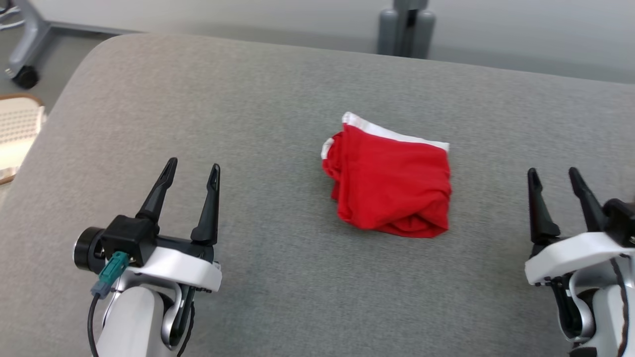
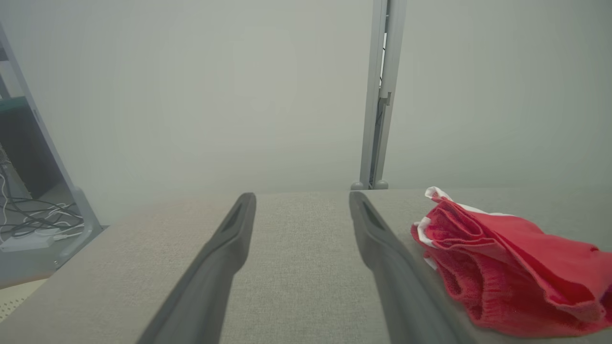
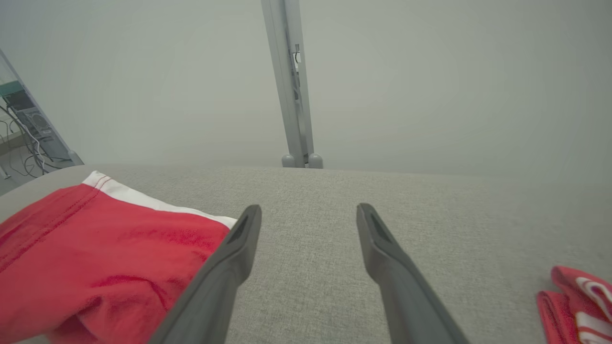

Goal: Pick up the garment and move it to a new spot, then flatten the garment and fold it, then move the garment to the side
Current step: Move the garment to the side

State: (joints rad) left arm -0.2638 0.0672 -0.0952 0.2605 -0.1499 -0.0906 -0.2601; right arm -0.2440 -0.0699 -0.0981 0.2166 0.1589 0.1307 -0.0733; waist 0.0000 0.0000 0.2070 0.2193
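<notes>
Grey woven upholstery point(image 1: 278, 297) covers the whole work surface, some kind of padded bench or cushion with a rounded corner on the robot's left.

Closest to the camera, the left gripper point(image 1: 193, 163) sits at the lower left with both dark fingers spread wide and nothing between them. The right gripper point(image 1: 553, 171) is at the lower right, same deal: jaws wide apart, holding nothing. Both hang just over the fabric with their fingers pointing away from the robot. I can't tell whether the tips actually touch the cushion.

The garment point(image 1: 392, 188) lies between the two grippers, roughly level with their fingertips and a bit closer to the right one. It's clear of both. It's red with a white band along its far edge, bunched into a loose, lumpy square with rolled folds on its near and left sides. From the left wrist cam it's off to the right of the fingers. From the right wrist cam it's on the left, and the left-hand finger overlaps its white-banded corner in that view.

Low in the right corner of the right wrist view there's a second red cloth point(image 3: 578, 306) with white markings, too cropped to read as lettering.

Further back, past the far edge of the cushion, a grey post point(image 1: 406, 25) stands on a double foot against a plain pale wall. Off to the far left there's a wheeled stand point(image 1: 25, 74), something pale and perforated point(image 1: 17, 134), and a tangle of cables point(image 2: 33, 224) on the floor.
</notes>
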